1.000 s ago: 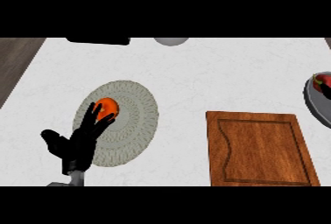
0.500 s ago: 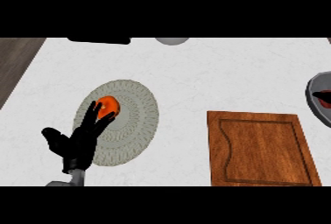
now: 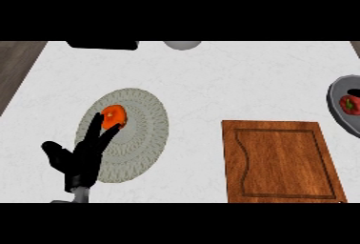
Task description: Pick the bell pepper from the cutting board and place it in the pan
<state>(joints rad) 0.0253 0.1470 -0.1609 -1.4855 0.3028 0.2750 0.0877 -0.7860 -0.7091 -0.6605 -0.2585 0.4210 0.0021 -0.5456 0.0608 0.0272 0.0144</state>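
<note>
The wooden cutting board (image 3: 281, 162) lies at the right with nothing on it. At the far right edge the grey pan (image 3: 333, 101) is partly cut off, and a red bell pepper (image 3: 349, 104) lies inside it. My left hand (image 3: 84, 159) is open at the lower left, its straight fingers over a round grey woven plate (image 3: 144, 128). The fingertips end just below an orange fruit (image 3: 112, 116) on that plate. My right hand shows only a black fingertip at the far right edge, over the pan.
A black object (image 3: 102, 45) and a grey rounded object (image 3: 183, 45) sit at the counter's far edge. Dark wood floor shows past the counter's left edge (image 3: 14, 66). White counter lies between the plate and the board.
My left hand has drawn back toward the lower edge, so its fingers no longer cover the orange fruit. More of the pan shows at the right.
</note>
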